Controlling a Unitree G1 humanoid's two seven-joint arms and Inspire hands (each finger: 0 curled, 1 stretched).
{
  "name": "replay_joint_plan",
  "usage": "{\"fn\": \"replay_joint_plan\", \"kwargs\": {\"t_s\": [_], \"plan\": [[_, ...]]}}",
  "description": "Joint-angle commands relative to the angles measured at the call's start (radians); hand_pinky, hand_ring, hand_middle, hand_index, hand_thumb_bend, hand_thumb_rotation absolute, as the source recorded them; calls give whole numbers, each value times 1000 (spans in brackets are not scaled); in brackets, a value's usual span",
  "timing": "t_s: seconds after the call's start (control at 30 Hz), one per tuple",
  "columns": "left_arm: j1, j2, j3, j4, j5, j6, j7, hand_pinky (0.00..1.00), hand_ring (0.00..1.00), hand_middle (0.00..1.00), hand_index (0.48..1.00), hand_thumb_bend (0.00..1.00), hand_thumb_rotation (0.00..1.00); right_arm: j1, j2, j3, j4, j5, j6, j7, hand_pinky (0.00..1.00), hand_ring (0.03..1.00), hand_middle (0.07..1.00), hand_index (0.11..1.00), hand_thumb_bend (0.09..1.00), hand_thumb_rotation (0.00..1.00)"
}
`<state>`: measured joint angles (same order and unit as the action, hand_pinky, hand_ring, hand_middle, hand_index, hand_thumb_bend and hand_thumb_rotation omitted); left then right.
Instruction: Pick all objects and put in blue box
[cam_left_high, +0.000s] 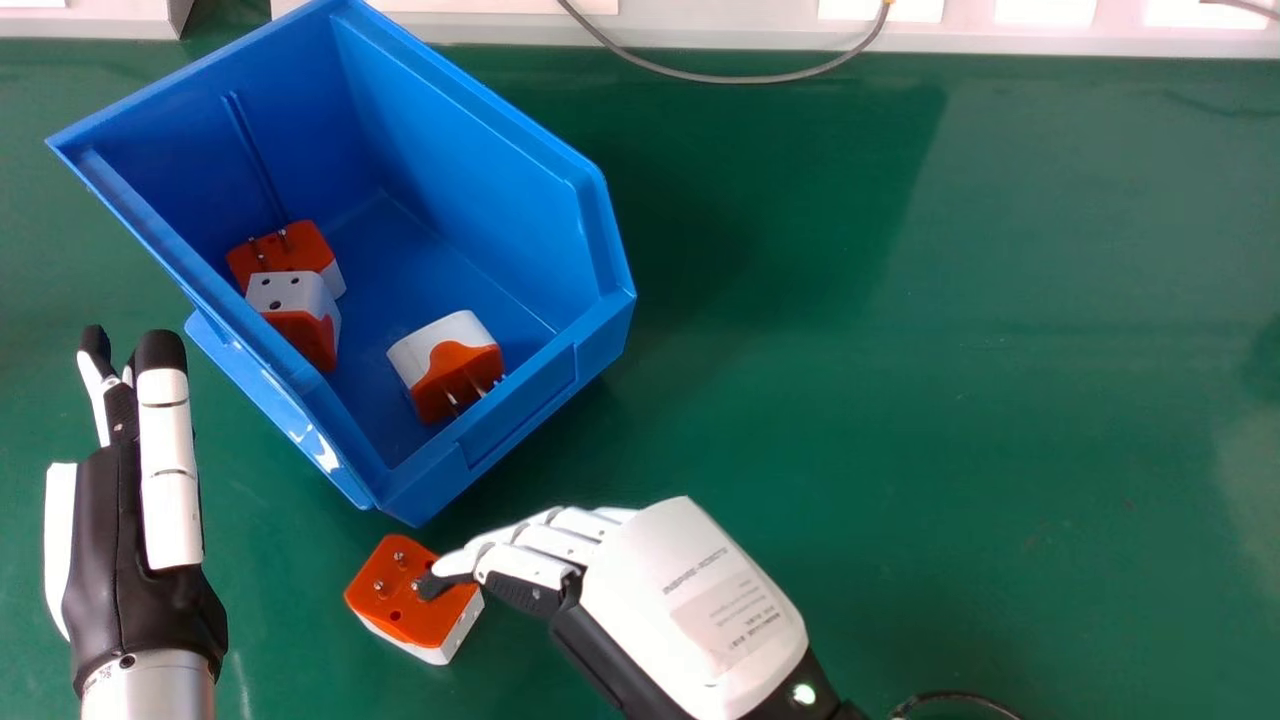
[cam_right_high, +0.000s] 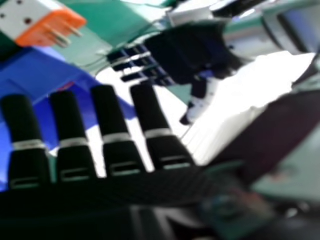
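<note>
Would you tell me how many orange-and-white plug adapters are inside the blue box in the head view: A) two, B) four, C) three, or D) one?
C: one orange-and-white adapter and a second adapter sit together toward the left side of the blue box, and a third adapter lies farther right, while the fourth adapter is outside on the green table.
</note>
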<state>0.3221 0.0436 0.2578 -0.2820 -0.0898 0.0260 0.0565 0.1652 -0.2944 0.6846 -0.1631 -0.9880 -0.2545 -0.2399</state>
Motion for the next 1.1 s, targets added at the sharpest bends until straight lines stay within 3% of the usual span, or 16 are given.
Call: {"fn": "replay_joint_plan", "kwargs": {"t_s": [0.0,0.5,0.73,0.9,1.07], "plan": [[5,4,3,-13,7,-17,-1,1000,1000,1000,1000,618,1000,-22,31,14,17,-5,-9,-4,502,619,640,653,622,726],[9,3,7,-20,3,-16,-6,1000,1000,1000,1000,625,1000,-77,129,9,118,-93,139,-42,503,615,640,651,602,686],[9,5,12,-21,-3,-17,-12,1000,1000,1000,1000,626,1000,-30,147,30,99,-115,215,-43,561,704,729,725,646,620],[7,6,14,-23,-10,-15,-14,1000,1000,1000,1000,626,1000,9,169,45,84,-99,261,-7,664,804,843,809,659,568],[6,6,13,-27,-12,-11,-15,1000,1000,1000,1000,625,1000,9,195,61,88,-123,320,24,706,837,874,837,664,532]]}}
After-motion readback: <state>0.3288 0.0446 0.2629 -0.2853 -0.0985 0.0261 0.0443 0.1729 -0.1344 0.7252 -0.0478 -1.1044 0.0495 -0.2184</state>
